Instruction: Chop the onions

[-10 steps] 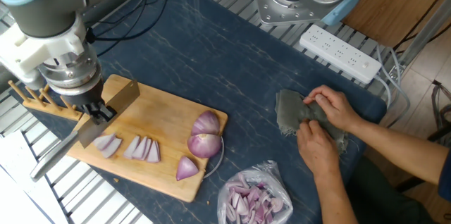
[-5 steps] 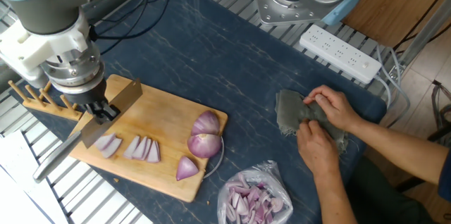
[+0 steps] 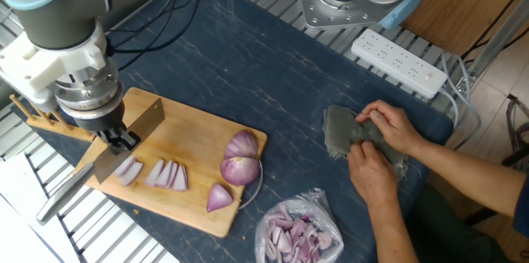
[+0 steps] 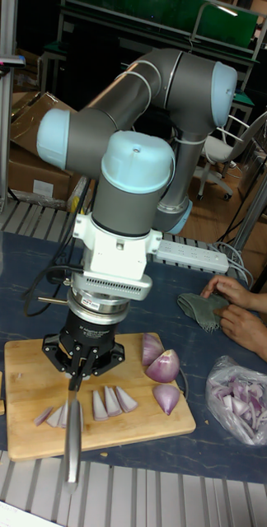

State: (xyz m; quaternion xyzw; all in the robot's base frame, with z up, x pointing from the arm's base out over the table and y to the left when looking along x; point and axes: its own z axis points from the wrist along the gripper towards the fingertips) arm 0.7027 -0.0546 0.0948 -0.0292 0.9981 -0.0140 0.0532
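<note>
On the wooden cutting board lie the onions: two purple halves, a wedge, and a row of thin slices at the board's left end. My gripper hangs over those slices, shut on a knife. The wide blade is tilted, its lower edge next to the leftmost slice. The handle sticks out past the board's near-left edge.
A clear bag of onion bits lies right of the board. A person's hands hold a grey cloth on the blue table. A white power strip and a wooden rack stand at the edges.
The gripper and knife have shifted slightly right toward the slices. The onions and the person's hands stay as they were.
</note>
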